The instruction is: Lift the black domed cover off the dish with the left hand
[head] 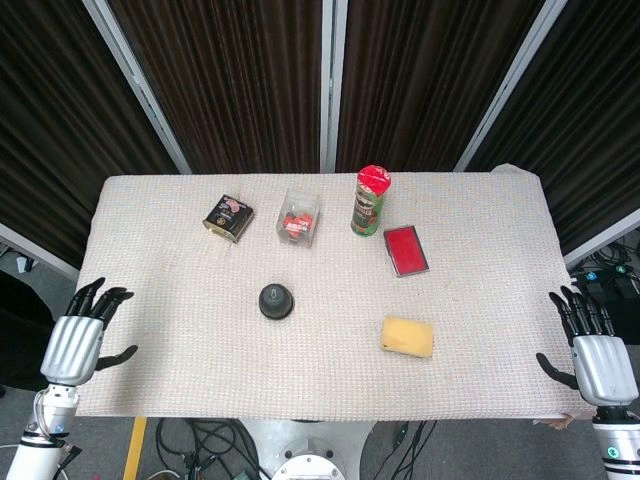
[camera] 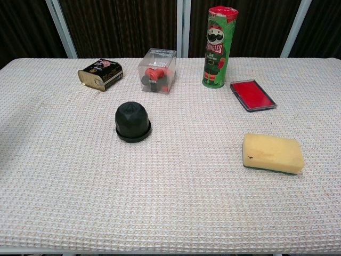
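The yellow sponge lies nearest you in the chest view, on the right of the worktop. The black domed cover sits left of centre, seated on its dish, of which only a thin dark rim shows beneath it. It stands apart from every other item: the dark tin and the clear box of red pieces are behind it, the green Pringles can and the red flat case behind and to the right.

Handling, as a judgement: the cover looks small, rigid and light, probably plastic with a matte faceted surface. Expect little weight but a rounded, tapering form that may slip upward out of a loose grasp. Take hold across the dome's sides, thumb opposing the fingers, just above the rim. Lift straight up so the dish is not dragged along.

Pose: the left hand hangs off the worktop's near left edge, released, fingers apart and pointing away from you, holding nothing. It is well apart from the cover. The right hand mirrors it off the near right edge, likewise released and empty. Neither hand appears in the chest view. The reach has not yet begun.
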Controlling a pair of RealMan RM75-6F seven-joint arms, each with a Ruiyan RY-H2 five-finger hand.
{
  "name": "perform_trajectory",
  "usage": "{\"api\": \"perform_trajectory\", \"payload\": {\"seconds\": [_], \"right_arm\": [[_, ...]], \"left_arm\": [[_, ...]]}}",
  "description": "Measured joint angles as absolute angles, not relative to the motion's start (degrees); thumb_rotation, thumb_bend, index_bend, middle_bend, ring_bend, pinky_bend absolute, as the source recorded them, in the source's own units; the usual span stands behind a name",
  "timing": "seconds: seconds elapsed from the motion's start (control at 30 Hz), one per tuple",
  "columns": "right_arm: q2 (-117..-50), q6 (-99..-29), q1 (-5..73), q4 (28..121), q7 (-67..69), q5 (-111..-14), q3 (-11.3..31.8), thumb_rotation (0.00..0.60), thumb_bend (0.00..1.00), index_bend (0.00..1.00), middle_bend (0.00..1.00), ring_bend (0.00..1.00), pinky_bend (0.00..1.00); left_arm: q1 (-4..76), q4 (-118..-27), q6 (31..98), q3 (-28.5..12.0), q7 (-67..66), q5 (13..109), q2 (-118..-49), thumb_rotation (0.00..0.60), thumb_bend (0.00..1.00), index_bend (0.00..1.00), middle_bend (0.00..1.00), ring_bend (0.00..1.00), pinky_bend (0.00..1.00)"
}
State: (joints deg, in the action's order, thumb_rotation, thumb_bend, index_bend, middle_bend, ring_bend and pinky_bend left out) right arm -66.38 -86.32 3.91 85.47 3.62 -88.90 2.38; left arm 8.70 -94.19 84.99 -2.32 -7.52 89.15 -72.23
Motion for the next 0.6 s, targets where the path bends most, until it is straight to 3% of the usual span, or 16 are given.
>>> {"api": "perform_trajectory", "payload": {"seconds": [0.6], "right_arm": [[-66.2, -86.7, 3.9, 86.2, 3.2, -89.3, 2.5, 0.6, 0.13, 0.0, 0.0, 0.0, 0.0]], "left_arm": [[10.7, -96.6, 80.3, -2.2, -3.8, 88.0, -71.7, 0.6, 0.07, 0.19, 0.2, 0.06, 0.13]]}}
